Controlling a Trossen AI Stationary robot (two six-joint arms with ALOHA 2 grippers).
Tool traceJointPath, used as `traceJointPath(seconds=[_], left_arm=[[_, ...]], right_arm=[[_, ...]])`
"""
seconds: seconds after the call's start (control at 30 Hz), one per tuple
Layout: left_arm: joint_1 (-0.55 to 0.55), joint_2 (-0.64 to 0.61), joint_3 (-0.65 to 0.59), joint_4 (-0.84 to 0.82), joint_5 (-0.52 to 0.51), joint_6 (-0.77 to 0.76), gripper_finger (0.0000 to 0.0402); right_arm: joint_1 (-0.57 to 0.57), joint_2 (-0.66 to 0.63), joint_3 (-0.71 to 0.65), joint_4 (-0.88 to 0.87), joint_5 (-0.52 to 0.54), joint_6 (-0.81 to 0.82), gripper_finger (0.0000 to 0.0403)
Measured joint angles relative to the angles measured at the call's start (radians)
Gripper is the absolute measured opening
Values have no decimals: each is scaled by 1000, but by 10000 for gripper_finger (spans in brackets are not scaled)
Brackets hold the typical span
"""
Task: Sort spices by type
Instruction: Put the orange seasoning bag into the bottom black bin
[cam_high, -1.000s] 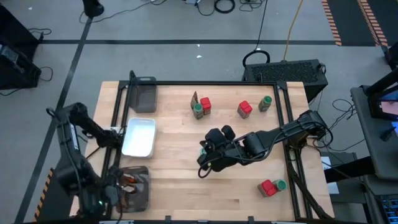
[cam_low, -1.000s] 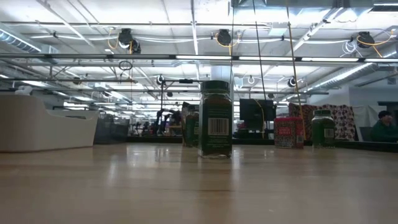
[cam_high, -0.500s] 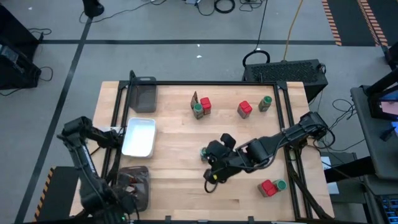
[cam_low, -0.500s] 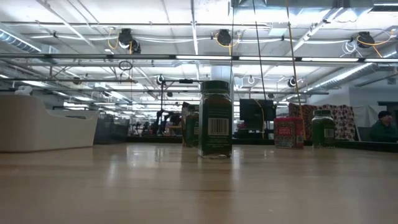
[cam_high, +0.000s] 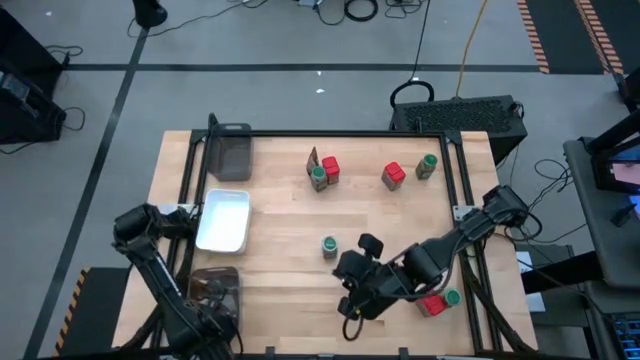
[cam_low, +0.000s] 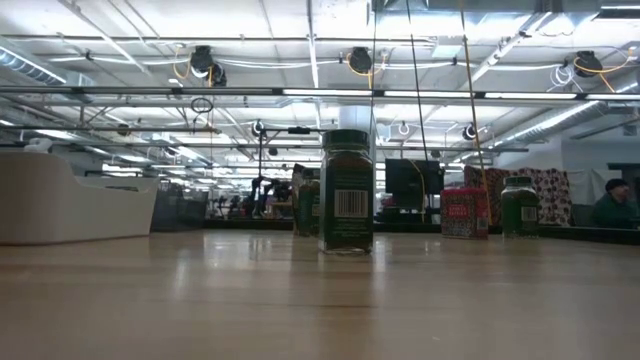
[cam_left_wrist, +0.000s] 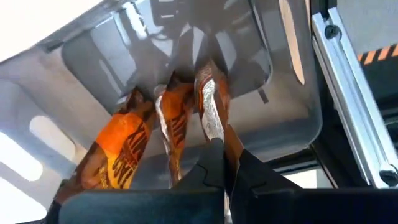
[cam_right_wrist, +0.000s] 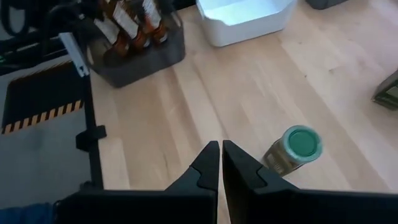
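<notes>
My left gripper (cam_left_wrist: 225, 155) is shut on a brown-orange sachet (cam_left_wrist: 210, 102) above the near-left grey plastic tray (cam_high: 226, 300). Two more sachets (cam_left_wrist: 121, 149) lean inside that tray. My right gripper (cam_right_wrist: 219, 149) is shut and empty above the table, toward the near edge from a green-lidded jar (cam_right_wrist: 292, 149), which stands upright on its base (cam_high: 329, 244). More spices stand farther off: a sachet, jar and red box (cam_high: 322, 171) in a far group, a red box (cam_high: 393, 176), a jar (cam_high: 427, 166), and a red box with a jar (cam_high: 432, 301) under the right arm. My left gripper pinches the sachet's near end (cam_left_wrist: 219, 135) between its two fingers, coming from above and pointing steeply down. The sachet hangs below the fingers into the tray, beside the two other sachets. I cannot tell whether its lower end touches the tray's floor.
A white dish (cam_high: 223, 220) sits at the left, and a second grey plastic tray (cam_high: 232, 152) at the far left. A black frame rail (cam_high: 330, 134) edges the table. Bare wood lies in the middle and along the near edge.
My left gripper has come down toward the near-left tray as its arm swung in over it. My right gripper, staying shut, has drawn away from the green-lidded jar toward the table's near edge and right; the jar stands where it was.
</notes>
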Motion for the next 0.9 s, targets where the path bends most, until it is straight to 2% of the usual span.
traceJointPath(seconds=[0.27, 0.63, 0.9], left_arm=[[-1, 13, 0, 0, 13, -5, 5], [-3, 9, 0, 0, 79, -4, 93], [-1, -70, 20, 7, 92, -4, 136]], right_arm=[[34, 46, 0, -5, 2, 38, 0], [35, 75, 0, 0, -4, 57, 0], [35, 75, 0, 8, -1, 44, 0]])
